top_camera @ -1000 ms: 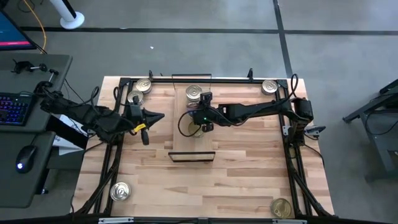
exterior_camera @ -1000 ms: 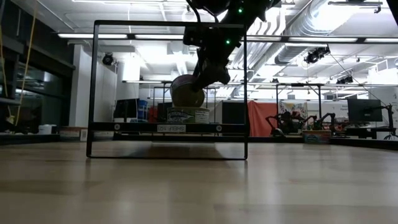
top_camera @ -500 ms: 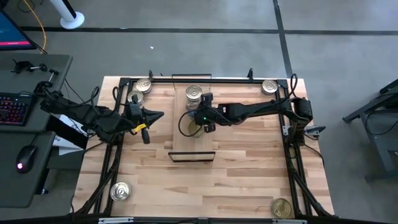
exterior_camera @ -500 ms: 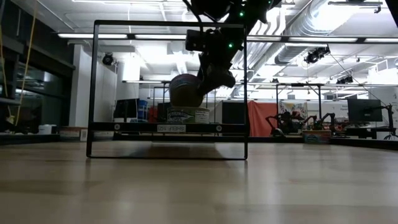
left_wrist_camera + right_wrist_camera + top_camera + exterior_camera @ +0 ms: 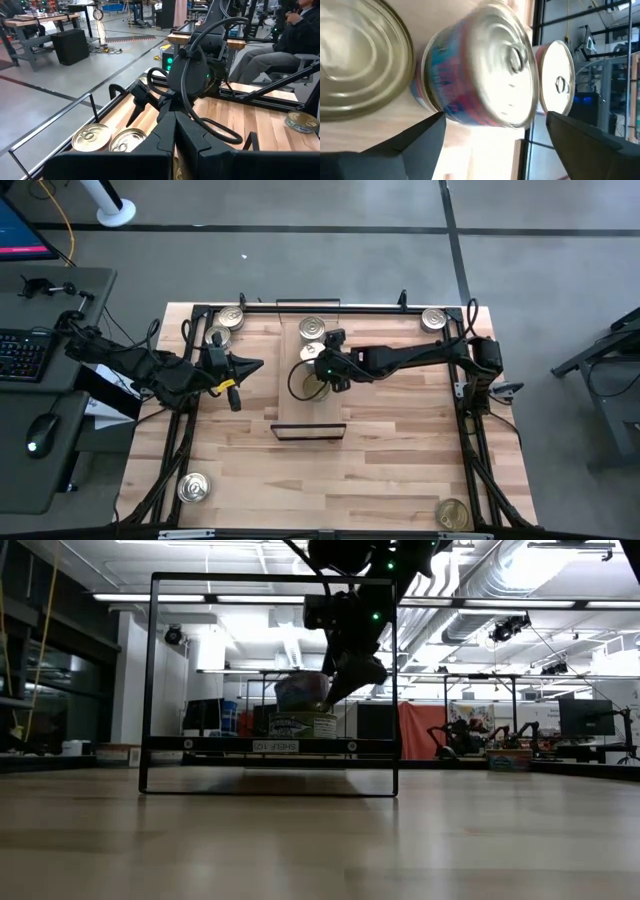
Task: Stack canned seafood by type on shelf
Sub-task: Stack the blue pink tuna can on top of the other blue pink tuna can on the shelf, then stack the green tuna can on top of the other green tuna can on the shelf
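Overhead, my right end effector (image 5: 318,373) sits above the middle of the shelf (image 5: 311,412), a narrow light-wood board with black frames at its ends, lying on the worktop (image 5: 390,460). Just beside it on the shelf are a gold-lidded tin (image 5: 303,383) and two silver-lidded tins (image 5: 311,330) toward the far end. Other round flat tins lie well apart: two by the far left corner (image 5: 229,317), one at the far right (image 5: 434,319), one near left (image 5: 193,488), one gold one near right (image 5: 452,514). My left end effector (image 5: 252,366) waits over the left side of the worktop.

From worktop height, a blue-and-red labelled tin (image 5: 301,692) sits on top of another tin (image 5: 301,725) on the shelf, with my right fingers (image 5: 345,680) spread, one just beside its right edge.

From my left wrist, my own left fingers (image 5: 175,131) are pressed together and hold nothing; two tins (image 5: 91,138) lie near the frame.

From my right wrist, my two fingers (image 5: 415,137) stand wide apart on either side of the blue-and-red tin (image 5: 480,70), its ribbed silver pull-tab lid facing me, not gripped. A gold lid (image 5: 355,60) is beside it and a silver tin (image 5: 557,82) beyond.
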Tool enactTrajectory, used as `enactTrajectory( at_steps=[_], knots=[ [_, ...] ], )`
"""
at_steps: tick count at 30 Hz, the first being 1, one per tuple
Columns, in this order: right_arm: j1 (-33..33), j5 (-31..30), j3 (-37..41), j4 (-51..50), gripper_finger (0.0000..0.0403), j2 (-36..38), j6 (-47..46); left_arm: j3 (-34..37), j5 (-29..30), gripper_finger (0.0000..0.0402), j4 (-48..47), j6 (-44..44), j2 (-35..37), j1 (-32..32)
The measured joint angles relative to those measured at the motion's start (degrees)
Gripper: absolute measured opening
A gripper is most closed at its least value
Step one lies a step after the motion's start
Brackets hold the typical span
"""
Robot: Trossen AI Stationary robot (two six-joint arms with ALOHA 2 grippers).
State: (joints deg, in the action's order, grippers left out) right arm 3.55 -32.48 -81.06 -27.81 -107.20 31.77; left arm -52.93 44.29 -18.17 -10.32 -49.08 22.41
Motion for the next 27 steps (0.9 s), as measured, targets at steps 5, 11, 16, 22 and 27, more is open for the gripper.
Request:
enactTrajectory(
  at_steps=[5,11,16,22,27],
  knots=[
    [0.3,-0.4,0.0,-1.1,0.0343,0.0,0.0,0.0,0.0,0.0,-0.2,0.0,0.0,0.0],
    [0.2,-0.3,0.0,-1.7,0.0344,0.5,0.0,0.0,0.0,0.0,-0.2,0.0,0.0,0.0],
    [-0.2,2.3,-0.2,-8.4,0.0344,3.5,-2.1,-0.1,-1.5,0.0,3.4,-1.6,0.3,0.0],
    [1.0,16.1,-0.2,-22.8,0.0344,9.5,-17.5,-0.1,-9.9,0.0,-4.5,-9.4,0.1,-0.1],
    [2.5,26.1,-0.2,-31.6,0.0344,12.6,-25.4,1.6,-23.2,0.0,-13.7,-19.5,-1.5,1.3]
  ],
)
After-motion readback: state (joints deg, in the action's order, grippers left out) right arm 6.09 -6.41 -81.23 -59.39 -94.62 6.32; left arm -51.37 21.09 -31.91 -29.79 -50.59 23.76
